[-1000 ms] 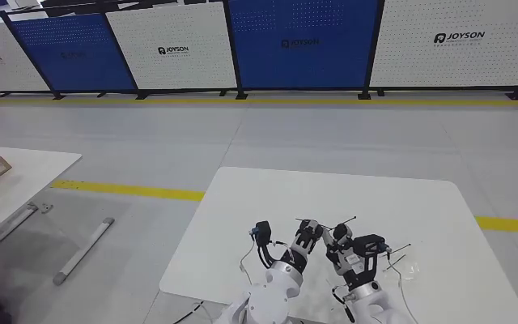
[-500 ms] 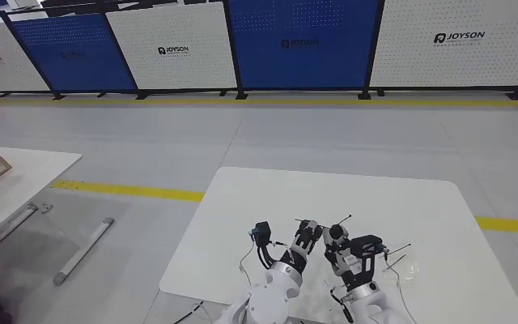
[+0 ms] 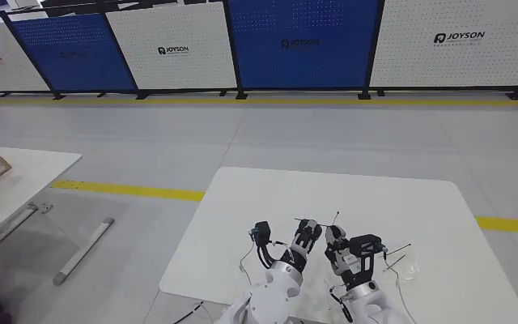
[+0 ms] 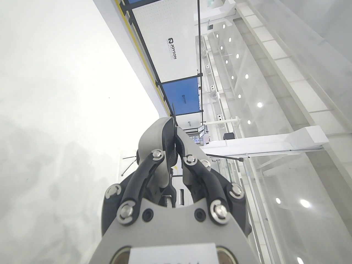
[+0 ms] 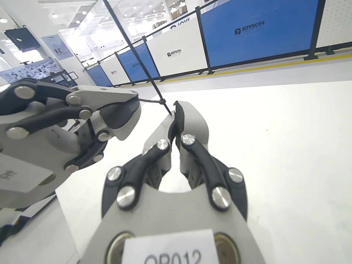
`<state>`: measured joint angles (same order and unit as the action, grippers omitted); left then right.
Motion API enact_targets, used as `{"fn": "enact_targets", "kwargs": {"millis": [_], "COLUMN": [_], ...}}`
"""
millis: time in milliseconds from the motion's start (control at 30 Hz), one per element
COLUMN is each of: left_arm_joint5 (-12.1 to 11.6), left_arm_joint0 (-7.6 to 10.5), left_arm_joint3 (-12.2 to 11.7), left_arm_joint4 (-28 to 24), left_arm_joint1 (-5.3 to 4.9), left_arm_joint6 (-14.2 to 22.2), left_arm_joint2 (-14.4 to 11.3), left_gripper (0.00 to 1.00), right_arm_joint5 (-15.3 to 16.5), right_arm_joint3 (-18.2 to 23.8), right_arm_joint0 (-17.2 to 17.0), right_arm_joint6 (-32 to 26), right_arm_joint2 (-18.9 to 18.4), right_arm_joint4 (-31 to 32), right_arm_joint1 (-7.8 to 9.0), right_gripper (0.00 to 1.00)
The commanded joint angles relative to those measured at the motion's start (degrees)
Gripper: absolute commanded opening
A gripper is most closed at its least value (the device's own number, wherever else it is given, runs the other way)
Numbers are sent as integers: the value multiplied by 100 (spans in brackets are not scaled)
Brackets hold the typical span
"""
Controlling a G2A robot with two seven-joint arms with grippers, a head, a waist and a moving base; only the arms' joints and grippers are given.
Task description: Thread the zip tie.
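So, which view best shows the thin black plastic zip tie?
Right wrist view: the thin black plastic zip tie shows strap and head clearly. Left wrist view shows one end; top view, a tiny line.

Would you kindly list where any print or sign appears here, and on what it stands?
Logo with brand word: white fence panel.
Same logo: blue fence panel.
Printed code, cut off: label behind the right gripper.
Wall poster: too small to read.

Top overhead; both wrist views share left hand [image 5: 136, 100].
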<state>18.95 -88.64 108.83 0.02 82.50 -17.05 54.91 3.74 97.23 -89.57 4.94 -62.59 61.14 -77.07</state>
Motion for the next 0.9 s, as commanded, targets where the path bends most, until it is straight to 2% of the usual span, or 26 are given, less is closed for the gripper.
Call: {"fn": "enact_targets", "kwargs": {"millis": [0,233,367,400,667,867], "left_arm_joint5": [1,-25,-43,-43,-43,-46], "left_arm_joint0": [10,12,0,-2,-8,-18], "left_arm_joint3": [-5,14,23,24,-7,-46], "left_arm_joint4": [4,1,4,9,43,76], "left_arm_joint1": [5,18,24,25,35,41], "left_arm_joint6": [-10,-51,-71,-77,-89,-71], "left_arm_joint2": [-3,-5,-1,-1,-5,-16], "left_gripper": [0,0,0,0,0,0], "right_arm_joint5": [-7,-22,-60,-63,-37,-27], "right_arm_joint3": [1,-1,-37,-44,-10,45], "right_arm_joint0": [0,-1,27,31,1,-38], "right_arm_joint6": [1,-56,-201,-212,-162,-97], "right_arm_joint2": [0,3,41,51,46,15], "right_arm_joint4": [15,41,110,123,110,90], "right_arm_joint1": [0,-1,-4,-5,-5,-2], "right_gripper": [0,0,26,27,28,25]}}
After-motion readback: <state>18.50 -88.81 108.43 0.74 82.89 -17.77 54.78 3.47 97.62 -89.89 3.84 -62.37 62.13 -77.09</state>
